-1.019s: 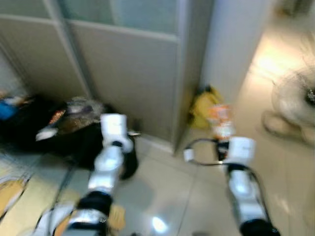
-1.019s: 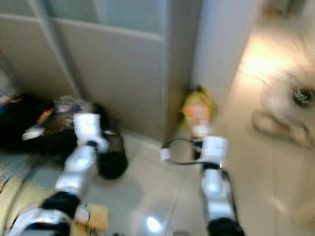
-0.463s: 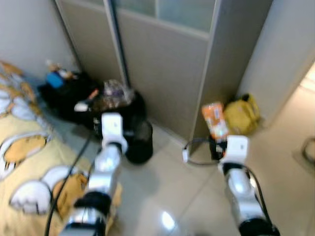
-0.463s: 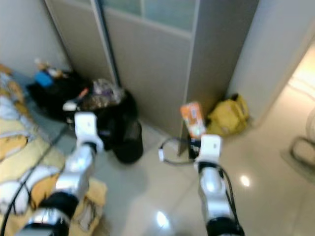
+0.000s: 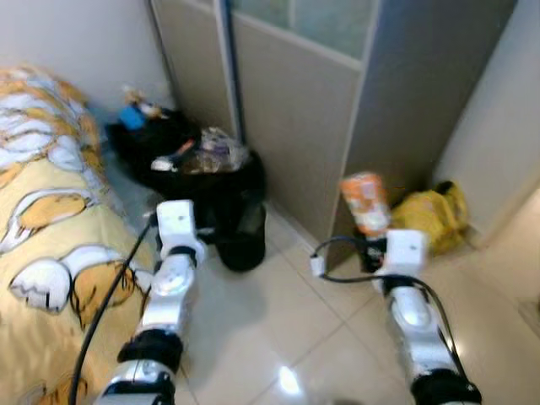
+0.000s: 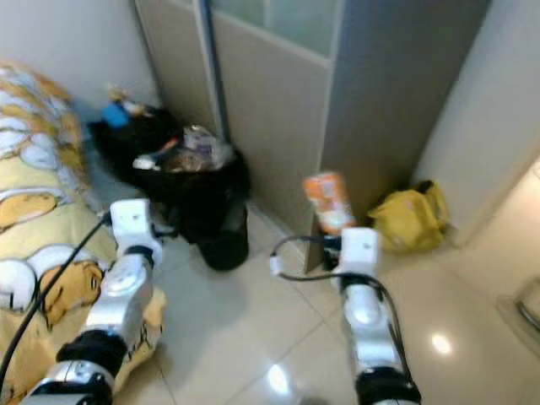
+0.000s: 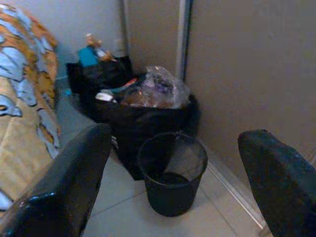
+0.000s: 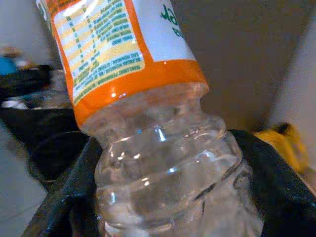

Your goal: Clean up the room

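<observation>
My right gripper [image 5: 369, 250] is shut on a clear plastic bottle [image 5: 364, 202] with an orange label, held upside down in front of a grey partition; in the right wrist view the bottle [image 8: 148, 103] sits between the black fingers [image 8: 64, 197]. A small black mesh waste bin [image 5: 243, 240] stands on the tiled floor beside a full black rubbish bag [image 5: 202, 173]. My left gripper [image 7: 173, 177] is open and holds nothing, and its wrist view looks straight at the bin [image 7: 172, 170] and the bag [image 7: 148, 106].
A bed with a yellow cartoon blanket [image 5: 51, 228] fills the left side. A yellow bag [image 5: 430, 215] lies at the foot of the partition on the right. Another black bag with a blue item [image 5: 135, 126] sits behind the rubbish bag. Glossy floor tiles [image 5: 287, 337] lie ahead.
The whole view has swung left: bed, bin and rubbish bag have come further into the picture. Both arms keep their pose, and the bottle stays in the right gripper.
</observation>
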Robot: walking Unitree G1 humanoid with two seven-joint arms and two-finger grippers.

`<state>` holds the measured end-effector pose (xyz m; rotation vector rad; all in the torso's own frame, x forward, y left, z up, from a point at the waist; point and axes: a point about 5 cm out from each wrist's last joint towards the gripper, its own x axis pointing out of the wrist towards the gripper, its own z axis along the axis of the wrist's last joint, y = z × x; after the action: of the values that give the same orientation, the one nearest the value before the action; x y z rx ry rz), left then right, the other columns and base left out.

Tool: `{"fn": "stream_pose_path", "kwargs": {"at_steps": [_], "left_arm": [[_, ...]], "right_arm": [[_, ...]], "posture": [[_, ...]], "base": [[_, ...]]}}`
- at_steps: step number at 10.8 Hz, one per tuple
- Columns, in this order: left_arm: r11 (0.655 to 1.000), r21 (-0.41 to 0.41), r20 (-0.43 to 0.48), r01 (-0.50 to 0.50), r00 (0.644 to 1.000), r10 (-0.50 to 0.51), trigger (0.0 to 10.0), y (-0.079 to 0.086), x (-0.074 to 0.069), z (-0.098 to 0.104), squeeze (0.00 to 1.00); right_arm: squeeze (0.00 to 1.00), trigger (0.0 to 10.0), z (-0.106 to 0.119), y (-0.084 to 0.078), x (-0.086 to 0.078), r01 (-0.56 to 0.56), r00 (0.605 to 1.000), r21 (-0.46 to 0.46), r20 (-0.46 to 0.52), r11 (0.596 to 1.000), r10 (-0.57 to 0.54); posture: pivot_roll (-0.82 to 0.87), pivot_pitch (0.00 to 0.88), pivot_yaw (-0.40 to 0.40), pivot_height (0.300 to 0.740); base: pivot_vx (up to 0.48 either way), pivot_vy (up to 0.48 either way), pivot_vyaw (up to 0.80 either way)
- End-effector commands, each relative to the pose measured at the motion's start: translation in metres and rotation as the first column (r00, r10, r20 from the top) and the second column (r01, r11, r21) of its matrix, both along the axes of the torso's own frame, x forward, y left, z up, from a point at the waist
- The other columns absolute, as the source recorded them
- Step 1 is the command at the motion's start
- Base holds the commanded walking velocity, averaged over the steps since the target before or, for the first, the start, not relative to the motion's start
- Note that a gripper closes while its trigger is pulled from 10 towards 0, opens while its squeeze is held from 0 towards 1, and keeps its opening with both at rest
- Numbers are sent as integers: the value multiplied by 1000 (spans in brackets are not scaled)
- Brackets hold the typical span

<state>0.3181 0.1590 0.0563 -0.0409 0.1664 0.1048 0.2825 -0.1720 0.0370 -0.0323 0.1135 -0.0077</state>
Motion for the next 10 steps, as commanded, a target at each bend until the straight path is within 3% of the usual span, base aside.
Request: {"fn": "stream_pose_path", "kwargs": {"at_steps": [1, 5, 8, 10], "left_arm": [[1000, -13, 4, 13, 1000, -13, 10000, -8, 3, 3, 0], [999, 23, 33, 29, 999, -30, 10000, -8, -5, 2, 0], [999, -28, 38, 39, 999, -38, 10000, -19, -1, 6, 0], [999, -6, 41, 49, 998, -49, 10000, -16, 1, 9, 0]], "right_arm": [[0, 10000, 7, -1, 5, -24, 999, -8, 28, 1000, 24], [0, 10000, 7, 5, 10, -116, 993, -4, -10, 993, 116], [0, 10000, 3, 13, 3, -150, 989, 8, -20, 989, 150], [0, 10000, -1, 7, 3, -116, 992, -3, -45, 993, 116]], "posture": [[-235, 0, 77, 740], [-232, 0, 61, 740], [-246, 0, 56, 740], [-244, 0, 67, 740]], "base": [[0, 0, 544], [0, 0, 384], [480, 0, 0], [480, 0, 747]]}}
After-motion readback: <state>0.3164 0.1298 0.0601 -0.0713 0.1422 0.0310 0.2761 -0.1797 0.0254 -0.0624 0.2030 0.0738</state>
